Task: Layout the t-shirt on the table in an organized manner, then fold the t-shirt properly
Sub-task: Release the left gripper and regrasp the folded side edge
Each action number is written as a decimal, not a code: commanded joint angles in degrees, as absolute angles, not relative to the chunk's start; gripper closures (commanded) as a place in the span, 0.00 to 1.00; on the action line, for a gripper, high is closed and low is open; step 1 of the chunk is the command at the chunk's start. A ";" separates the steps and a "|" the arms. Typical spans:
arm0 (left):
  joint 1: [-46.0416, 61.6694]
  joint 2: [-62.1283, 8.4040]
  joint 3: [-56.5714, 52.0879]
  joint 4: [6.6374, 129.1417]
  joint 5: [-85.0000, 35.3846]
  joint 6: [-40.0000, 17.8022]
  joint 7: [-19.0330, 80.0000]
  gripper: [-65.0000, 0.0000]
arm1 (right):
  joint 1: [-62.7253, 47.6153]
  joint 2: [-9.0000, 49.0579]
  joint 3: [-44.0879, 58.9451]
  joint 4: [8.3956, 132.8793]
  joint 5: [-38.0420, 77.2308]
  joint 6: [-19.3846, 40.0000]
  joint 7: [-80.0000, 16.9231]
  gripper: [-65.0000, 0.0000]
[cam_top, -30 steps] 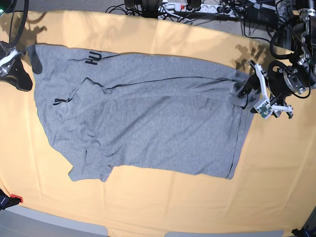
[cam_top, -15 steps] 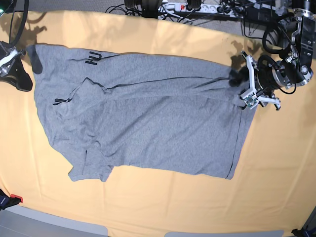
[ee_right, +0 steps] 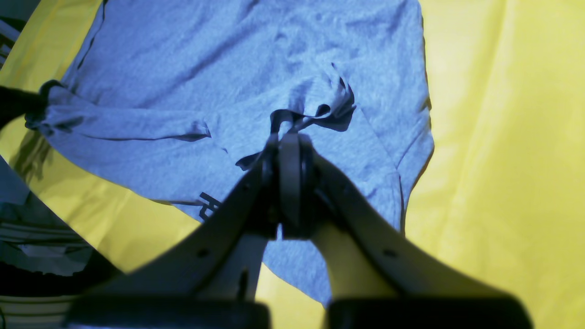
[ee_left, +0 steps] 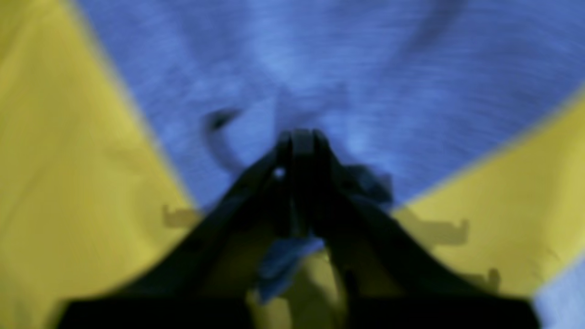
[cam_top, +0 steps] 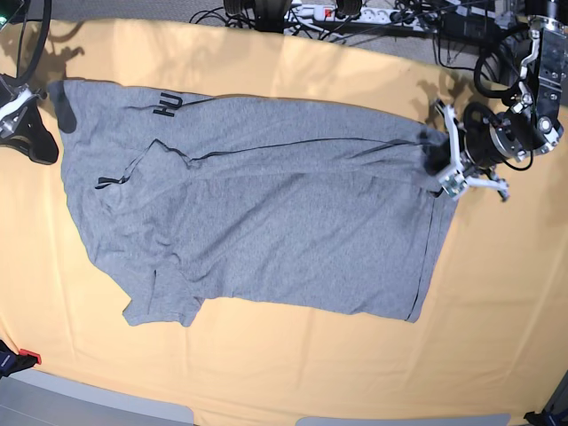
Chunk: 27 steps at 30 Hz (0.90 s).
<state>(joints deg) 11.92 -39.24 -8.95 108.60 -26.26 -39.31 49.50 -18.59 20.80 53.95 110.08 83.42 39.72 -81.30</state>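
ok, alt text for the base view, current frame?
Grey t-shirt lies spread across the yellow-orange table, black lettering near its upper-left corner. The left gripper pinches the shirt's right edge; cables and a power strip line the far edge.

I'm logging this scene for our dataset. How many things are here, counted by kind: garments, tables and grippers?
Heather-grey cotton t-shirt: 1
Table draped in pale yellow-orange cloth: 1
Grippers: 2, the left gripper and the right gripper
Total: 4

The grey t-shirt [cam_top: 257, 213] lies spread, partly folded over itself and wrinkled, across the middle of the frame, black lettering peeking at its upper left edge. The orange-yellow table [cam_top: 293, 364] surrounds it on every side.
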 commanded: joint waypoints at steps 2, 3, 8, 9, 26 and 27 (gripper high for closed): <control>11.44 -40.32 -9.39 109.32 -27.88 -40.00 49.52 0.70 | -18.44 21.91 54.43 110.93 85.00 40.00 -80.00 1.00; 11.57 -40.32 -9.39 109.32 -27.94 -40.00 49.50 0.59 | -18.44 21.91 54.43 110.93 85.00 40.00 -80.00 1.00; 11.60 -40.29 -9.39 109.25 -26.37 -40.00 48.01 0.53 | -18.44 21.91 54.43 110.93 85.00 40.00 -80.00 1.00; 11.55 -40.29 -9.39 109.03 -25.89 -40.00 47.44 0.56 | -18.44 21.91 54.43 110.93 85.00 40.00 -80.00 1.00; 10.22 -40.32 -9.39 107.63 -24.23 -32.58 45.89 1.00 | -18.41 21.91 54.43 110.93 85.00 40.00 -80.00 1.00; 9.54 -40.29 -9.39 107.61 -24.25 -31.81 45.93 1.00 | -18.41 21.91 54.43 110.93 85.00 40.00 -80.00 1.00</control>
